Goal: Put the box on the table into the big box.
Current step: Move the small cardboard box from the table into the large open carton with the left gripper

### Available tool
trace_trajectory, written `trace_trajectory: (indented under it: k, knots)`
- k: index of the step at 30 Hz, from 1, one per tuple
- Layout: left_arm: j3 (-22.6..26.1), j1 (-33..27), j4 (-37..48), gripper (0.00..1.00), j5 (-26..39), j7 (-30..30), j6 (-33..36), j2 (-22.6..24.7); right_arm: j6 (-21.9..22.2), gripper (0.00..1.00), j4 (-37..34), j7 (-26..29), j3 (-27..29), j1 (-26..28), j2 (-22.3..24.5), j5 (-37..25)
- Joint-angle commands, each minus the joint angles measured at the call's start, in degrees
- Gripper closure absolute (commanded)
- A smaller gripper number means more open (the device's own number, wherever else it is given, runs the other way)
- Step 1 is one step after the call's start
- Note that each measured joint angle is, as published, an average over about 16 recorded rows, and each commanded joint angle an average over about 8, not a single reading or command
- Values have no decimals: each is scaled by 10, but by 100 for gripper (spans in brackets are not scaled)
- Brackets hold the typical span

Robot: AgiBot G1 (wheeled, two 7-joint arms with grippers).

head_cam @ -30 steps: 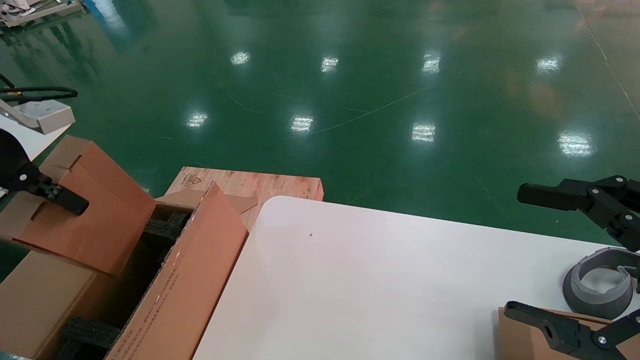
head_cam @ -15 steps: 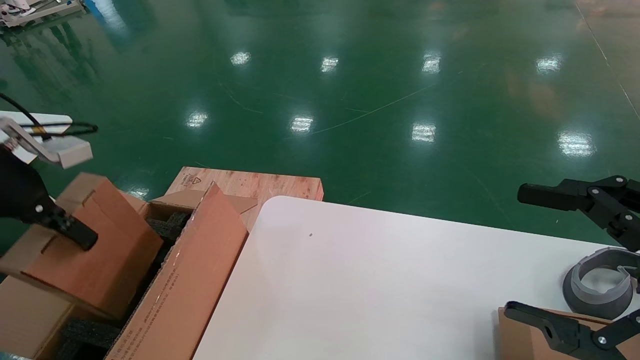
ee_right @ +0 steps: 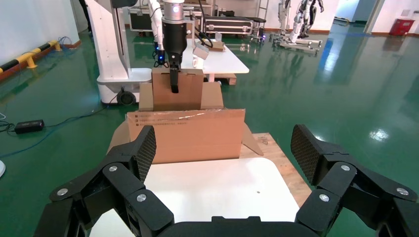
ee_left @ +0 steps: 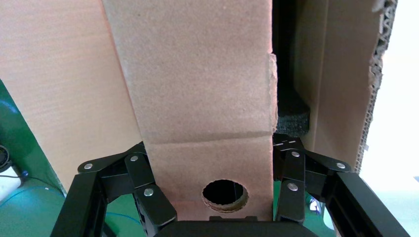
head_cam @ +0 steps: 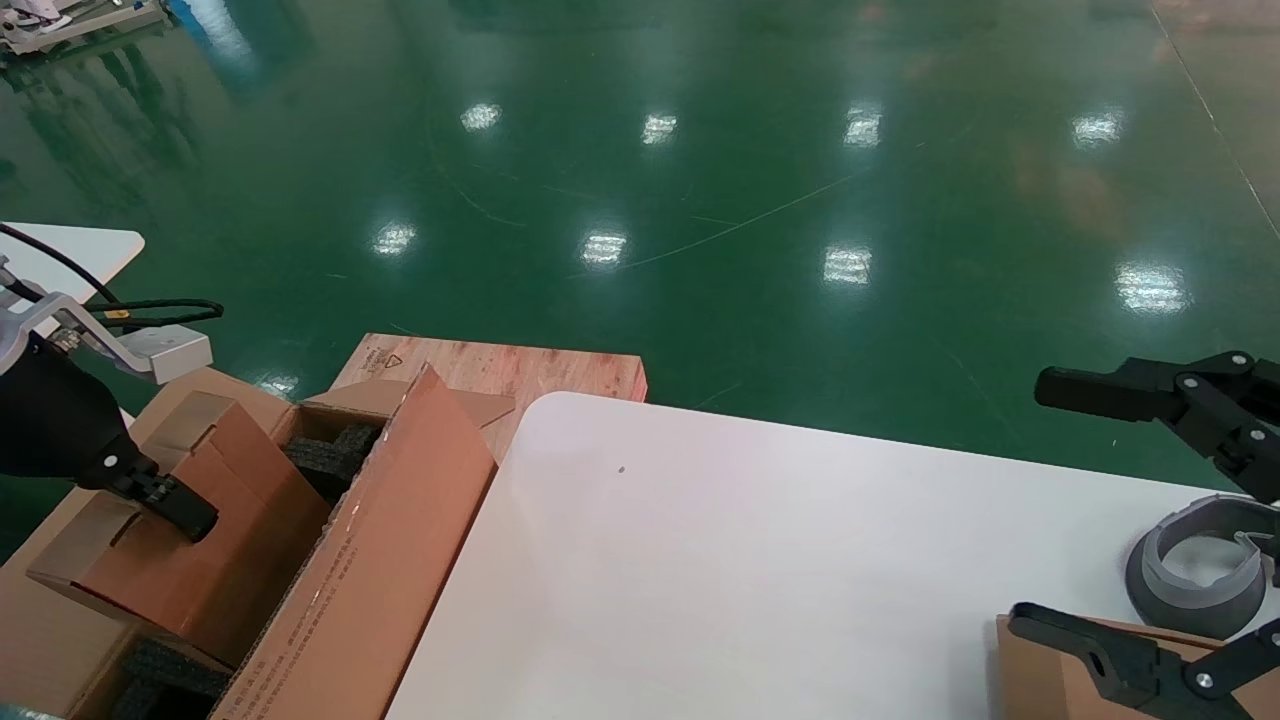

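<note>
My left gripper (head_cam: 150, 500) is shut on the small reddish-brown box (head_cam: 220, 540) and holds it tilted, partly down inside the big box (head_cam: 380, 560) at the table's left end. Black foam (head_cam: 320, 460) lies in the carton beside it. In the left wrist view the box (ee_left: 202, 89) fills the space between my left gripper's (ee_left: 212, 148) fingers, with the carton wall (ee_left: 336, 74) beside it. The right wrist view shows the box (ee_right: 188, 91) behind the carton flap (ee_right: 188, 136). My right gripper (head_cam: 1070, 510) hangs open and empty over the table's (head_cam: 750, 560) right end.
A wooden pallet (head_cam: 500, 365) lies on the green floor behind the carton. A grey ring-shaped part (head_cam: 1195, 570) and a paler tan box (head_cam: 1040, 670) sit on the table under my right gripper. A smaller white tabletop (head_cam: 70, 245) stands at the far left.
My left gripper has carried the small box downward and a little right, from above the carton's opening to partly inside it. The right arm has not moved.
</note>
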Motion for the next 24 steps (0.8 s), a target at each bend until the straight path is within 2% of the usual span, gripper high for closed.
trace_trajectory:
  k: [1, 24]
  knots:
    - [-1, 5, 10, 100, -3, 8, -5, 0, 0, 0, 0, 0, 0, 0, 0, 0]
    - [-9, 23, 67, 100, -8, 55, -38, 8, 0, 0, 0, 0, 0, 0, 0, 0]
